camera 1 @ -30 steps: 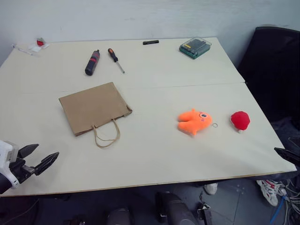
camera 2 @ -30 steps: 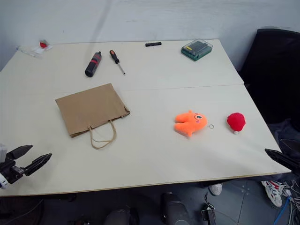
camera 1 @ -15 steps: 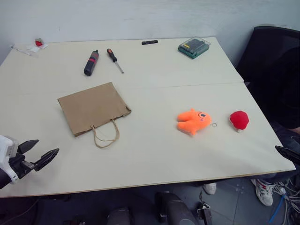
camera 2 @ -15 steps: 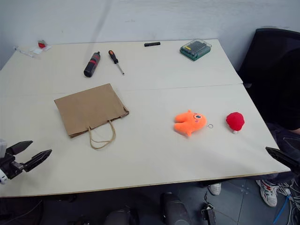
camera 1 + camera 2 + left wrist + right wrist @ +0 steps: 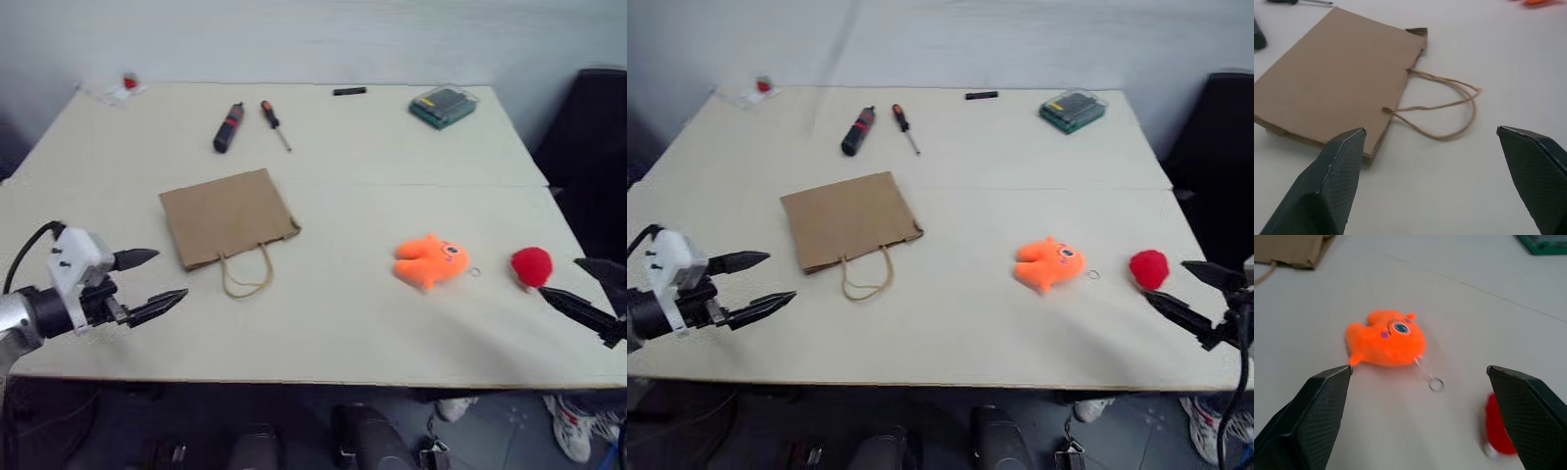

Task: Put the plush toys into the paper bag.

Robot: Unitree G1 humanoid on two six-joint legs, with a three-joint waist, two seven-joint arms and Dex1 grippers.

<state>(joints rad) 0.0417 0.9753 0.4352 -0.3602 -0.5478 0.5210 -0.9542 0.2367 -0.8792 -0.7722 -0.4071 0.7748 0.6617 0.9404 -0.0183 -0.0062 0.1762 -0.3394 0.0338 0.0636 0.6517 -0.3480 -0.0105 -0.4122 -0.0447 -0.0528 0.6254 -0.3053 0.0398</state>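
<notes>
orange toy + red toy loose nr table's right edge | paper bag flat mid-left, handles twd near edge, mouth not open yet | left gripper fingers spread, aimed at bag | right gripper fingers spread, beside red toy, orange toy likely 1st pick

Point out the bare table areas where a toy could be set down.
Widest bare stretch: between the paper bag and the orange plush toy, running to the table's near edge. Crowded spots: the far edge with the screwdriver and green case.
</notes>
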